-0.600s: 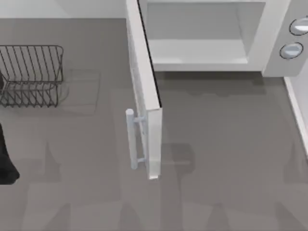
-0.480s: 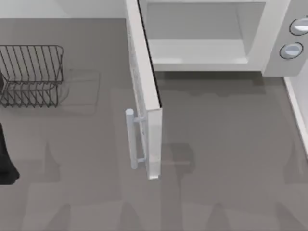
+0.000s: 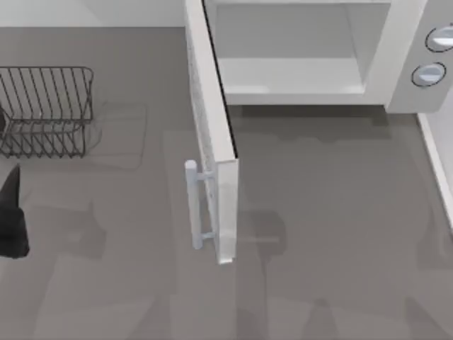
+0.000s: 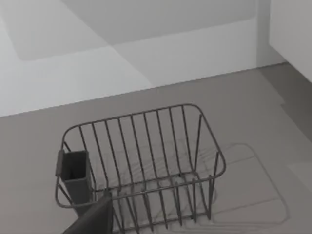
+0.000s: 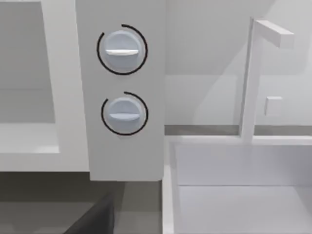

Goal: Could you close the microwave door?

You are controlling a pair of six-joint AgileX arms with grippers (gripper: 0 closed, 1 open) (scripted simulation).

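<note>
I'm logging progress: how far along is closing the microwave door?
Nothing looks done: the microwave door stands wide open, edge-on, leaving the microwave cavity exposed. In hand: the left gripper sits at the table's left edge beside the wire rack, well short of the door. Left: reach the door and swing it shut.

Top cam overhead, looking down at table (image 3: 340,212), microwave (image 3: 403,64) at far edge. Left wrist cam close on wire rack (image 4: 141,161), shared with top. Right wrist cam near, facing knobs (image 5: 122,48), also shared.
</note>
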